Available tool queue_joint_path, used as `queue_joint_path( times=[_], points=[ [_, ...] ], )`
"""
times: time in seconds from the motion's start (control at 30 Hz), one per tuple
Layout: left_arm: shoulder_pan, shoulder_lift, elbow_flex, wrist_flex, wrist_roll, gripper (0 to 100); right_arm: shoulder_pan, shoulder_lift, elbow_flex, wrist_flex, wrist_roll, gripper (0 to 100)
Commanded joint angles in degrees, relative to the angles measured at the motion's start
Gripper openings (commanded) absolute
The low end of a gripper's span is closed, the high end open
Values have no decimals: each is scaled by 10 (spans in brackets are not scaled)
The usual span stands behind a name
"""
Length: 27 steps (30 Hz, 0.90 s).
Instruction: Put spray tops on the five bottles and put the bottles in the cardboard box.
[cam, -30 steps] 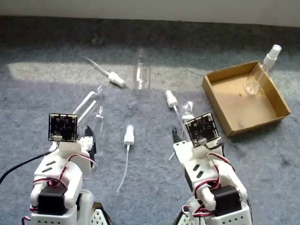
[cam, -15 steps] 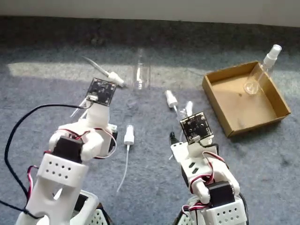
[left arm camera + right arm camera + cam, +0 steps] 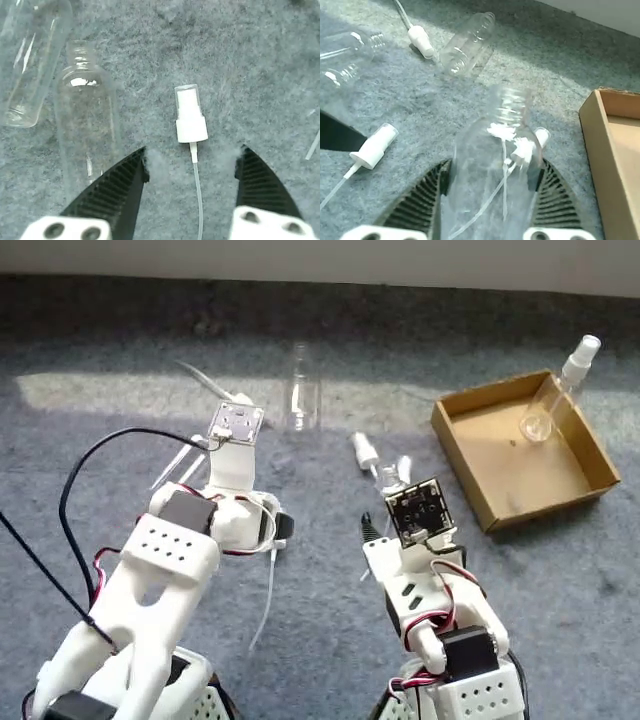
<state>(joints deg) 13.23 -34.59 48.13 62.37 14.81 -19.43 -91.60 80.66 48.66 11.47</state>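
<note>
- Low in the middle of the high view, the right gripper (image 3: 492, 172) hugs a clear bottle (image 3: 497, 145) on both sides. The smooth bottle could slip out.
- To its left, the left gripper (image 3: 192, 160) is wide open over a white spray top (image 3: 191, 120) and holds nothing. One jaw is just beside a lying bottle (image 3: 87, 125) and might bump it.
- At the upper right, one capped bottle (image 3: 560, 390) leans in the cardboard box (image 3: 505, 465).

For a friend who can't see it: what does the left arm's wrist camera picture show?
The left gripper hangs open over a white spray top lying on grey carpet, its thin tube running between the two black fingers. Two clear bottles without tops lie beside it, one next to a finger, the other farther off.
</note>
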Motion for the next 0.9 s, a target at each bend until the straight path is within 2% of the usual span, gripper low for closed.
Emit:
queue_joint_path(
  times=[0.0,0.2,0.5,0.73,0.8,0.87],
  points=[
    [12,55,-25,-59,11,263,4,-7,33,-55,-6,112],
    [9,149,-28,-118,11,263,4,-7,110,-148,-6,112],
    [8,229,-29,-193,11,262,2,-7,125,-152,-6,112],
    [12,267,-29,-215,11,261,1,-7,125,-152,-6,112],
    [12,276,-29,-213,11,233,1,-7,125,-152,-6,112],
    [12,287,-29,-215,11,163,1,-7,125,-152,-6,112]
  ],
)
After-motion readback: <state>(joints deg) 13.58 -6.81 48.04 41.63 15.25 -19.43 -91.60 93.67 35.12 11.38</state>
